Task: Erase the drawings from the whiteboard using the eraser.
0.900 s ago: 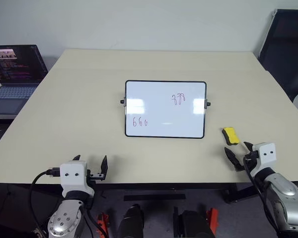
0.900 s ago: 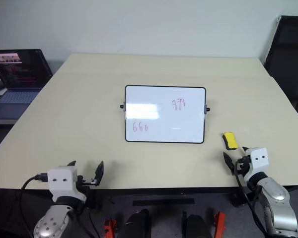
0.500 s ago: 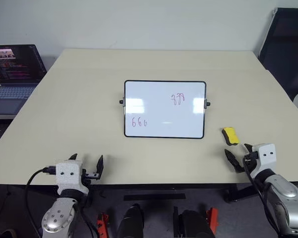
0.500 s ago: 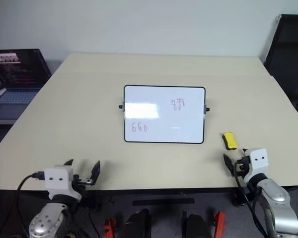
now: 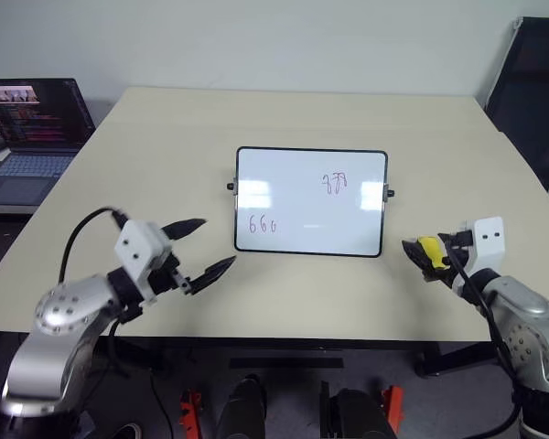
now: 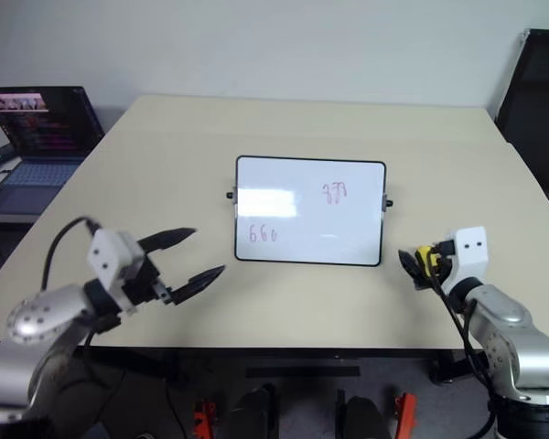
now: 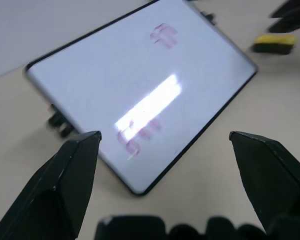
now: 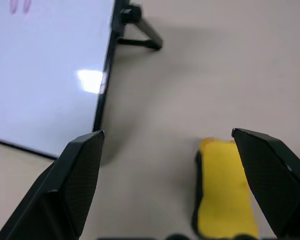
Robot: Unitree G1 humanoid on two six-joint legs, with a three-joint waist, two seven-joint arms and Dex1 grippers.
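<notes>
The whiteboard (image 5: 311,203) stands propped up in the middle of the tan table, black-framed with small knobs at its short sides. The drawings are two pink-red scribbles, one (image 5: 334,182) at its upper right and one (image 5: 261,224) at its lower left. The yellow eraser (image 5: 429,251) lies on the table just right of the board's near right corner. My right gripper (image 8: 167,133) is open and hovers just above the eraser (image 8: 225,210), which sits closer to one finger, untouched. My left gripper (image 5: 212,243) is open, raised off the board's near left corner and pointing toward the board.
An open laptop (image 5: 35,123) stands on a lower surface off the table's left edge. A black chair (image 5: 540,82) is behind the far right corner. The table's front edge (image 5: 284,337) runs just behind both arms.
Both grippers rose and moved forward over the table. The left one swung in toward the board's left corner; the right one came up to the eraser. The view shifted slightly.
</notes>
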